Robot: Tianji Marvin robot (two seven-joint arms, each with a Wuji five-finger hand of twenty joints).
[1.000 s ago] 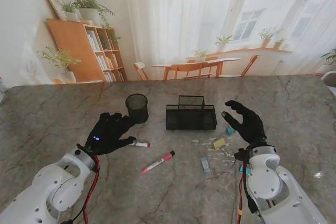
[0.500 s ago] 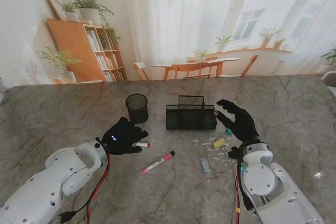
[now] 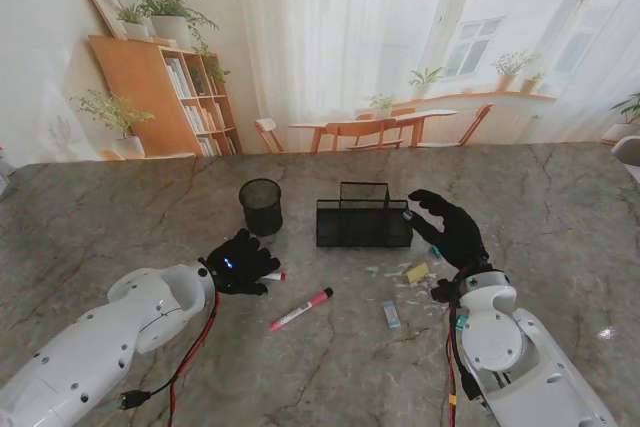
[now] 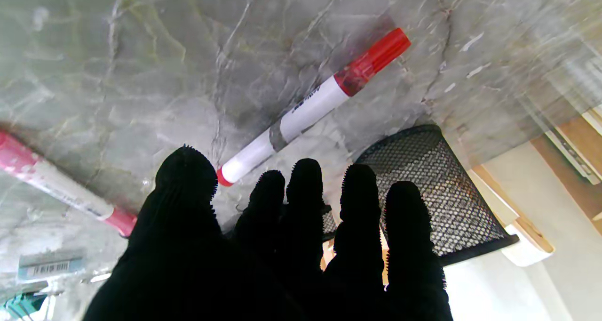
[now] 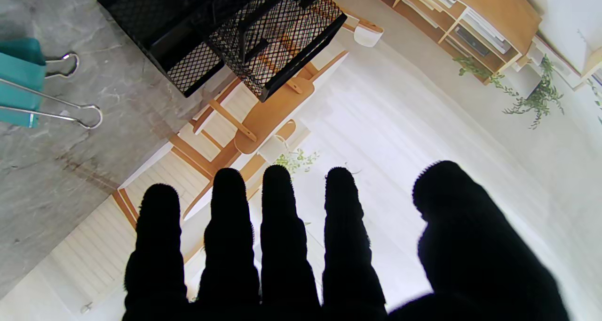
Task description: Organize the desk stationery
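On the grey marble table [image 3: 90, 207], the left hand in its black glove [image 3: 240, 265] lies low with the palm down, just over the white marker with the red cap [image 3: 270, 275]. From the left wrist view the fingers [image 4: 305, 194] are spread and slightly curved, and the marker [image 4: 310, 107] lies free on the stone beyond the fingertips; this hand is released and grasps nothing. The round black mesh pen cup [image 3: 261, 205] stands near, a little farther from me than the hand. A second marker with a pink cap [image 3: 300, 310] lies nearer to me, apart from the hand, with bare stone around it.

The right hand in its black glove [image 3: 450, 227] is raised, fingers extended and apart, empty, its fingertips close to the right end of the black mesh desk organizer [image 3: 363, 219]. A teal binder clip [image 5: 21, 81] lies on the table beside the organizer. A yellow note [image 3: 417, 272] and a small pale blue eraser [image 3: 391, 314] lie between the right arm and the pink-capped marker.
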